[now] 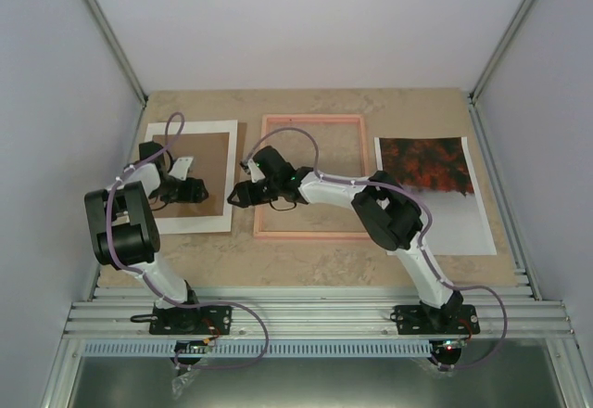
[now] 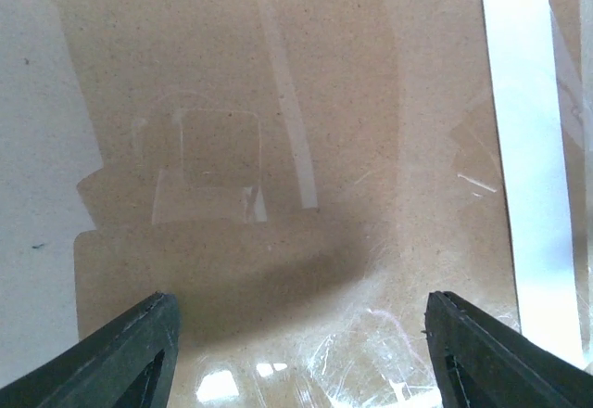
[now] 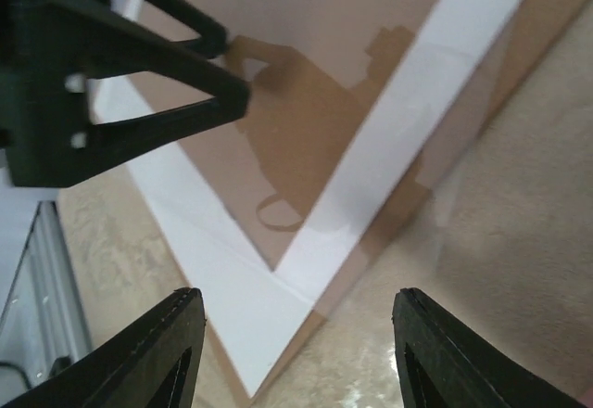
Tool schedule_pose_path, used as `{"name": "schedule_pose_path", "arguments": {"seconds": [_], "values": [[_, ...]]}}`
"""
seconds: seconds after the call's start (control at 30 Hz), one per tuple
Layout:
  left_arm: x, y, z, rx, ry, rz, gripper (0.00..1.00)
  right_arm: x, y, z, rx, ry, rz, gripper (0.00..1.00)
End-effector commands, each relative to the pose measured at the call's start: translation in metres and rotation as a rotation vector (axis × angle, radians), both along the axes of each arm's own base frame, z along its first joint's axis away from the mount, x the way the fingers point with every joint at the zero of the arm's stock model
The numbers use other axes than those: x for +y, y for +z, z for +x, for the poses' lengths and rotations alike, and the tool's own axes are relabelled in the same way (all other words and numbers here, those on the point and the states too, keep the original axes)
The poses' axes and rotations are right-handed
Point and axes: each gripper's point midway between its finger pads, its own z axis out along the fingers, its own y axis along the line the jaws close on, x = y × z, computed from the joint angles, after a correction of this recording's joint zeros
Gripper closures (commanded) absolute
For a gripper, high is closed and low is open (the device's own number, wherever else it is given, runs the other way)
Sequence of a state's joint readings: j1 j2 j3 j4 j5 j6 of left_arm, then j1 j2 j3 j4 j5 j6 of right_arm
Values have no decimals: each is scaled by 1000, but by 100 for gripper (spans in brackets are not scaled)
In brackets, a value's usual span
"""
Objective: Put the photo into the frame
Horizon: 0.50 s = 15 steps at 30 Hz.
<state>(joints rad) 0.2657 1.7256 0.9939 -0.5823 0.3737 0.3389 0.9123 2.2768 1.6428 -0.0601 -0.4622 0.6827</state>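
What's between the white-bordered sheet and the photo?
The pink frame, lying flat, with the right gripper reaching past its left edge. Clear in the top view.

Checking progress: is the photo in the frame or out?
Out. The photo lies flat to the right of the frame, apart from it.

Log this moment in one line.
photo: right of frame, not inserted; left tool: open over white-bordered sheet; right tool: open at its edge
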Motion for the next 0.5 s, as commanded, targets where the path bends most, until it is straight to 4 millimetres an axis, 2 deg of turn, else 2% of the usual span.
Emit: {"name": "schedule_pose_path", "arguments": {"seconds": [0.0,0.23,0.47], "values": [[-18,-17,-31,123,-2,-78,26,-5,-26,9,40,-135,-130,42],[-16,-18,-31,117,4,-69,25,-9,-43,17,44,-202,-199,33],[-16,-19,-30,116,7,-65,25,3,-55,12,115,-185,-189,33]]}}
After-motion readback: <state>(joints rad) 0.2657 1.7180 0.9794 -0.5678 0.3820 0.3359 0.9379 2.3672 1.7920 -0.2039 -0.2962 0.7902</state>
